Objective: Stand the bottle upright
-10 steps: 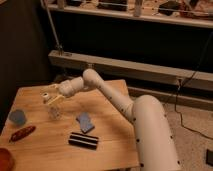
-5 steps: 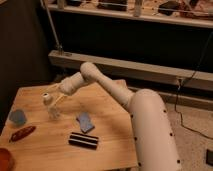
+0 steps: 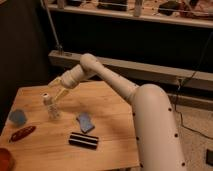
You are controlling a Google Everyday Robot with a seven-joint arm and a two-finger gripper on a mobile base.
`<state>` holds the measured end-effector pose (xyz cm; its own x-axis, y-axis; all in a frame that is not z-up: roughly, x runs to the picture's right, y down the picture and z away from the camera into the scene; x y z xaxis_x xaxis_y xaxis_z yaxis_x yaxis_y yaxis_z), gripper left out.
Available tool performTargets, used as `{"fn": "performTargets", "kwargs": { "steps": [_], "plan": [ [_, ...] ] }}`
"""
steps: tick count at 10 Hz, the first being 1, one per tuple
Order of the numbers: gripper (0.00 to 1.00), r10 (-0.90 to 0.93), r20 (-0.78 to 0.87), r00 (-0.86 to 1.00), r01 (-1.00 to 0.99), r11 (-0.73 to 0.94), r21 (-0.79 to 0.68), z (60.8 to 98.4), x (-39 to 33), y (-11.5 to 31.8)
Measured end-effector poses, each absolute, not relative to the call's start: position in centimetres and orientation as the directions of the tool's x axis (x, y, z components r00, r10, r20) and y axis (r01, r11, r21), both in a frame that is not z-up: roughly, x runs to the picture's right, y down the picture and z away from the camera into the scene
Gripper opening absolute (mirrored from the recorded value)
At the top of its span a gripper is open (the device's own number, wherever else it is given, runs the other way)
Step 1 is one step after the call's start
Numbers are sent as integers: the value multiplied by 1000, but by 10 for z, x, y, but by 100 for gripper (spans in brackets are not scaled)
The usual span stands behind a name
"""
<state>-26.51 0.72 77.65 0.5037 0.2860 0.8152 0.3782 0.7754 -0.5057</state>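
Note:
The small clear bottle (image 3: 51,107) with a whitish cap stands upright on the left part of the wooden table (image 3: 112,107). My gripper (image 3: 58,93) is just above and to the right of the bottle's cap, very close to its top. I cannot tell whether it touches the bottle. The white arm reaches in from the right, over the table's far edge.
A blue block (image 3: 85,122) lies right of the bottle, with a black striped bar (image 3: 83,140) in front of it. A blue cup-like thing (image 3: 17,117), a reddish-brown object (image 3: 22,133) and a red item (image 3: 5,158) sit at the left edge. A dark shelf runs behind.
The wrist has lifted slightly and the gripper has shifted a little by the bottle's top. The bottle stands in the same place.

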Motion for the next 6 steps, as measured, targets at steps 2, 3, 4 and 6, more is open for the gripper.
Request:
{"fn": "performTargets", "kwargs": {
  "steps": [2, 3, 4, 6],
  "plan": [
    [64, 168, 761, 626, 391, 777, -494, 781, -251, 5],
    [64, 115, 735, 668, 400, 778, -485, 779, -249, 2],
    [64, 51, 695, 717, 405, 781, -475, 772, -247, -5],
    [64, 15, 638, 770, 380, 792, -477, 767, -246, -14]
  ]
}}
